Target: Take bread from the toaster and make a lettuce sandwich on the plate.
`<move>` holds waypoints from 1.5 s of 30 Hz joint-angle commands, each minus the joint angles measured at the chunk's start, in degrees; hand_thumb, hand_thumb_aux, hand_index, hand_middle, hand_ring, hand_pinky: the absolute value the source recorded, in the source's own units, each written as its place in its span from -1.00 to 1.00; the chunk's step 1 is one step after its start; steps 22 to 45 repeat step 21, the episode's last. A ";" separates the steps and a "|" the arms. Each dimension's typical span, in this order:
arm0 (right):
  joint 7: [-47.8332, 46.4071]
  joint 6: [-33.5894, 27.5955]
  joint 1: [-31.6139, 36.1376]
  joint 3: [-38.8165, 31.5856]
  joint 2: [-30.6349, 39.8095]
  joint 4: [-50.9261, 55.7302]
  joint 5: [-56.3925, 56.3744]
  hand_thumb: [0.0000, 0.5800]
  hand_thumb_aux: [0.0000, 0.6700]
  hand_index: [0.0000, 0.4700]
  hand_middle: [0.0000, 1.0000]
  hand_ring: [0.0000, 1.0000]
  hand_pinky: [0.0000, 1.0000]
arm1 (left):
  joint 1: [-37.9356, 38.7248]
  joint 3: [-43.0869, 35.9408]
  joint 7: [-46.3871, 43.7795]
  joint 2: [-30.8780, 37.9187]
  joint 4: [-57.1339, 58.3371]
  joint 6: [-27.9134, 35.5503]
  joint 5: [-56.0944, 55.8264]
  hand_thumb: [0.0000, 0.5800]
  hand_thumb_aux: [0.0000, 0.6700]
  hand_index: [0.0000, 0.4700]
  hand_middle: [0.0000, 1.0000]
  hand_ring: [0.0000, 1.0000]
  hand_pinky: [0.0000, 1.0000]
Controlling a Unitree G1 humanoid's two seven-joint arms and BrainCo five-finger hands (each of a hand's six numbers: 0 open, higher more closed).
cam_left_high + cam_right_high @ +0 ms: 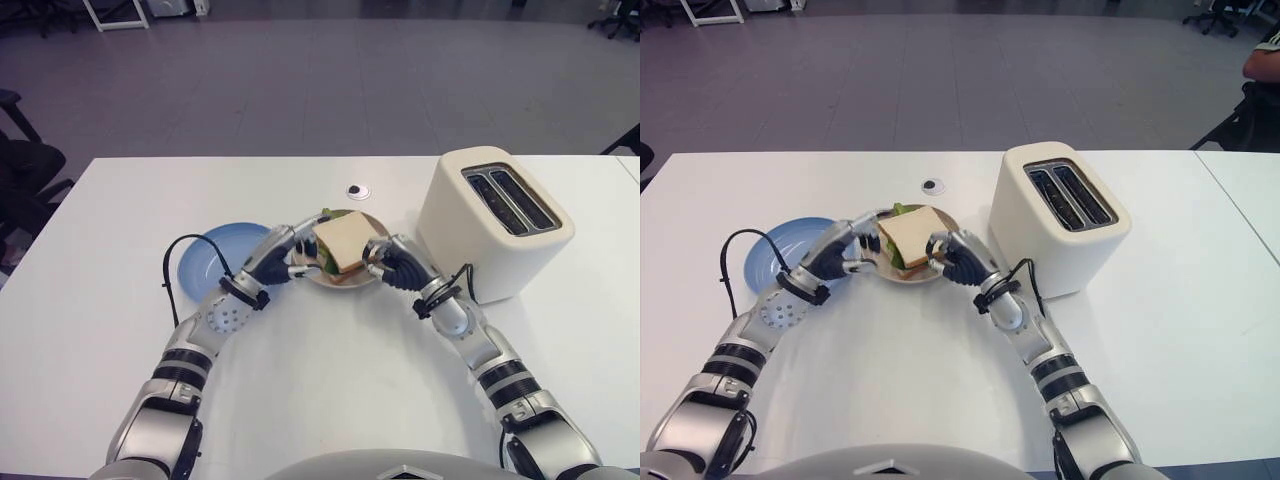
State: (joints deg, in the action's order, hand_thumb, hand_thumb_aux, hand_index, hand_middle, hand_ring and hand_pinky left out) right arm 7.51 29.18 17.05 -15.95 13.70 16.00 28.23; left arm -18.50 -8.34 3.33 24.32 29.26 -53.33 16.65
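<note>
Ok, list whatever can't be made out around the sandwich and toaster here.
- Sandwich inside: the top slice hides most of the lettuce and whatever lies beneath, both views.
- Toaster slots: too dark in both views to tell if bread remains.
- Left hand and right hand: their contact with sandwich or plate is hidden by the hands themselves.
- Small round object behind the plate: too small to identify.

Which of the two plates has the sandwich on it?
The tan plate, nearer the toaster, carries the sandwich; the blue plate lies to its left.
</note>
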 commanded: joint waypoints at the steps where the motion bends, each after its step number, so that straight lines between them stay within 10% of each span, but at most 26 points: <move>1: 1.28 3.50 -1.92 5.09 -1.16 -9.03 -7.79 -1.00 -1.00 -1.00 -1.00 -1.00 -1.00 | 3.24 -0.22 -6.37 -0.29 -9.71 -2.18 -17.23 -1.00 -1.00 -1.00 -1.00 -1.00 -1.00; 8: -6.84 7.33 -5.77 6.66 -2.26 -16.91 -25.72 -1.00 -1.00 -1.00 -1.00 -1.00 -1.00 | 6.55 0.51 -15.60 -0.09 -18.31 -2.16 -29.09 -1.00 -1.00 -1.00 -1.00 -1.00 -1.00; 45: -11.87 7.37 -7.29 7.21 -4.08 -16.98 -25.02 -1.00 -1.00 -1.00 -1.00 -1.00 -1.00 | 7.51 3.08 -21.51 -3.19 -17.64 -1.51 -26.64 -1.00 -1.00 -1.00 -1.00 -1.00 -1.00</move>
